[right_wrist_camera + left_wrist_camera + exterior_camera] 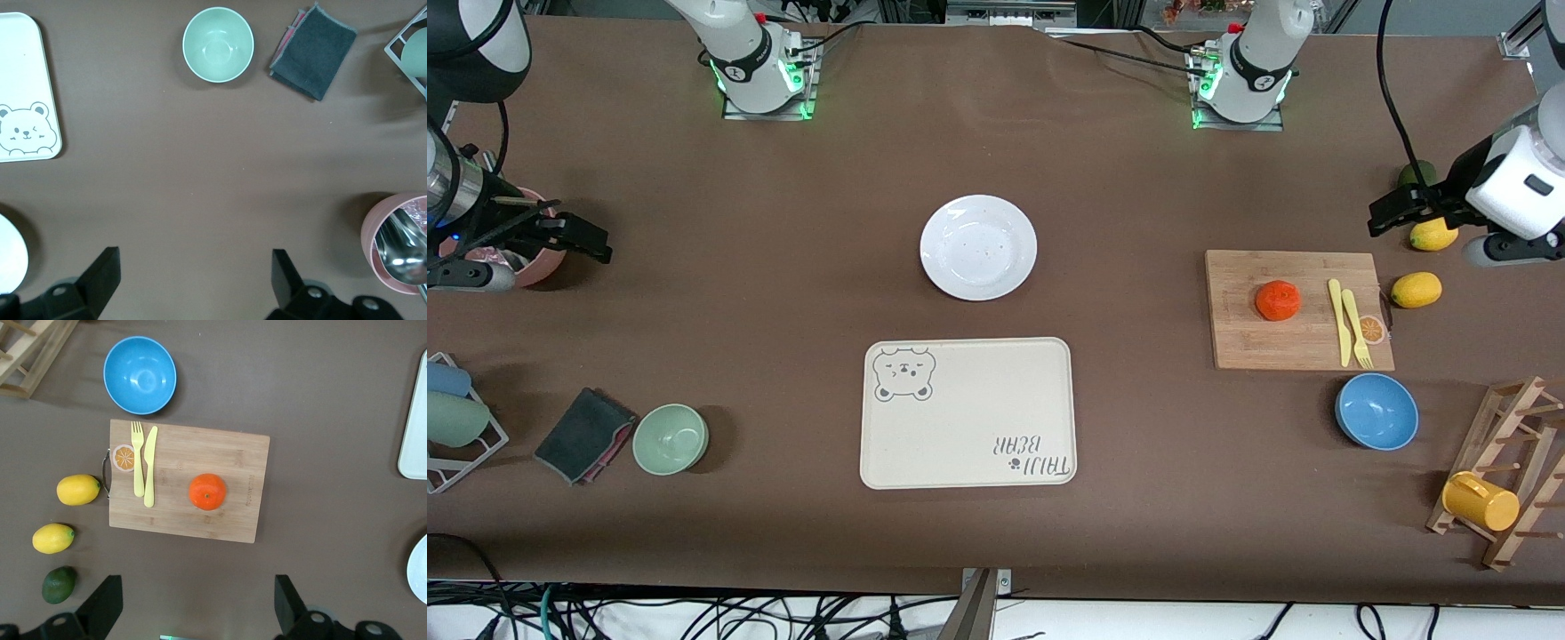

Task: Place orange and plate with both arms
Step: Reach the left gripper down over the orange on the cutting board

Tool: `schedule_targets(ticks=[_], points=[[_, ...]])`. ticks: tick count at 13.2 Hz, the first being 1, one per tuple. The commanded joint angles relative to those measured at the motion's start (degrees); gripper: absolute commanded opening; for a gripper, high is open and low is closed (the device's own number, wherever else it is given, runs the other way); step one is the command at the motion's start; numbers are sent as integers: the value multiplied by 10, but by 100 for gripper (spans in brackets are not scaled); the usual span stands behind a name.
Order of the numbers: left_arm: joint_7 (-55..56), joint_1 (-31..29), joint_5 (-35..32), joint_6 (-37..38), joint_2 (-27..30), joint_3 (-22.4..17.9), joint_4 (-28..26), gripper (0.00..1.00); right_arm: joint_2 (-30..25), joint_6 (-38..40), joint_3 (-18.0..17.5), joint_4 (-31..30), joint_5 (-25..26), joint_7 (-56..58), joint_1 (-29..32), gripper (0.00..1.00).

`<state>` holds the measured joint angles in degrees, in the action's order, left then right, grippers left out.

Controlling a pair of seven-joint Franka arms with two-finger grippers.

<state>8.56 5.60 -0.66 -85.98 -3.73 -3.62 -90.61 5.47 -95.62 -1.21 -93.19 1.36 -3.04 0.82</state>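
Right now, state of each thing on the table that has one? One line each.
orange: on the cutting board, not held
plate: empty, on the table
tray: empty
blue bowl: empty, upright
green bowl: empty, upright
yellow mug: on the wooden rack
left gripper: open, empty
right gripper: open, empty

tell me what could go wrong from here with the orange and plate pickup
1. The orange is round and sits loose on the cutting board; the open left gripper could nudge it so it rolls toward the yellow fork and knife beside it.
2. The plate lies flat on the table with a shallow rim, so the open right gripper, now near the pink cup, may slip off its edge.
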Motion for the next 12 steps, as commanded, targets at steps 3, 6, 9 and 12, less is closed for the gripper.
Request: schedule_targets(ticks=[3,6,9,12], points=[[-7,-4,6,9,-28,0,11,100,-5,2,-3,-6,-7,9,4,100],[-7,-8,13,8,-5,2,-27,100,-5,2,-3,-6,-7,8,4,100],[-7,-9,15,-86,38,3,-137,100,-5,2,-3,-6,-7,8,4,100],[-7,-9,15,-178,49,3,-225,100,-5,2,-3,-6,-7,8,4,100]])
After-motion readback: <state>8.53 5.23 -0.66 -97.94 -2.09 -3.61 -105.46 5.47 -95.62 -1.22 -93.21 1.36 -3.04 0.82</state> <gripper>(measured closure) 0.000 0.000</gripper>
